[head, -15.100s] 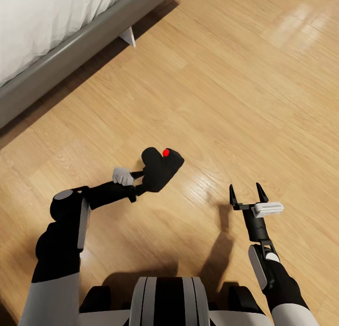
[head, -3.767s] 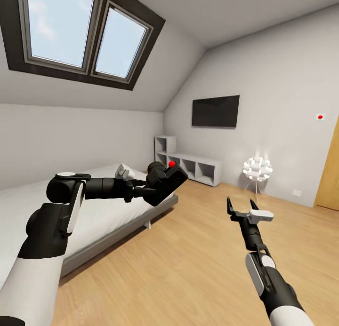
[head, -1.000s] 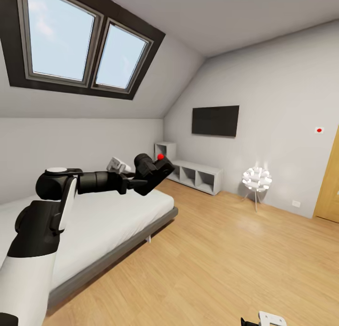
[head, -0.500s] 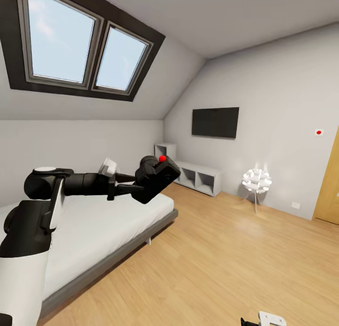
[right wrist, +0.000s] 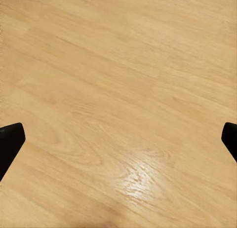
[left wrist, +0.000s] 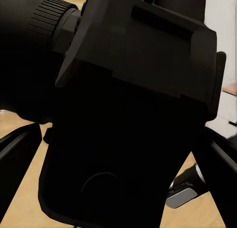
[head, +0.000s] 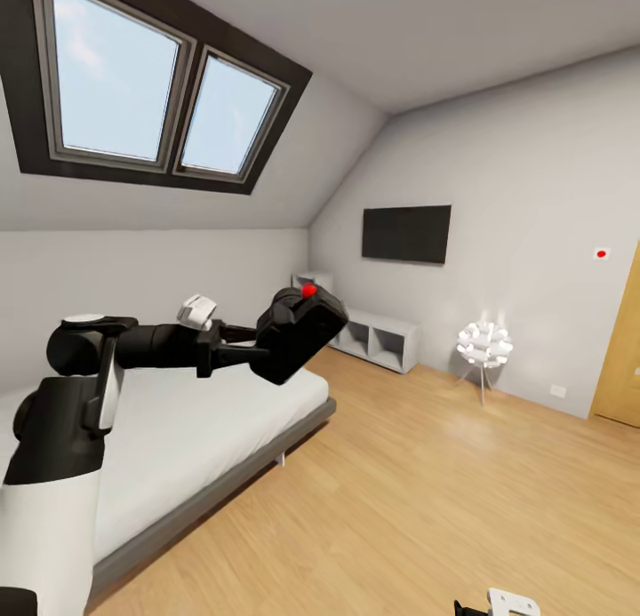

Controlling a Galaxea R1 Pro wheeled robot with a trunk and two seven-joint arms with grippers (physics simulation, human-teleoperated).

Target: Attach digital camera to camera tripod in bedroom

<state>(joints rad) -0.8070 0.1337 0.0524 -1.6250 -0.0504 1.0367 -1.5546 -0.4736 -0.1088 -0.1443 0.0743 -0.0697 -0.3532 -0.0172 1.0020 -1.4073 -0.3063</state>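
The digital camera [head: 300, 332], matte black with a red button on top, hangs in the air over the foot of the bed. My left gripper [head: 260, 354] is shut on it, arm stretched out toward the room's middle. In the left wrist view the camera [left wrist: 128, 104] sits close up between the two dark fingers [left wrist: 17, 156]. My right gripper [right wrist: 118, 139] is open over bare wood floor, its tips at the picture's edges; its white wrist part [head: 508, 604] pokes in at the bottom of the head view. The camera tripod is out of view.
The grey-framed white bed [head: 204, 487] lies at the left under two skylights [head: 133, 78]. A low white shelf unit [head: 378, 336], a wall TV [head: 406, 233] and a white flower-shaped lamp [head: 485, 342] line the far wall. An oak door [head: 622, 349] is at the right. Open plank floor [head: 418, 492] lies ahead.
My left arm has swung the camera a little to the right and closer to the head view. The right gripper stays low at the bottom edge.
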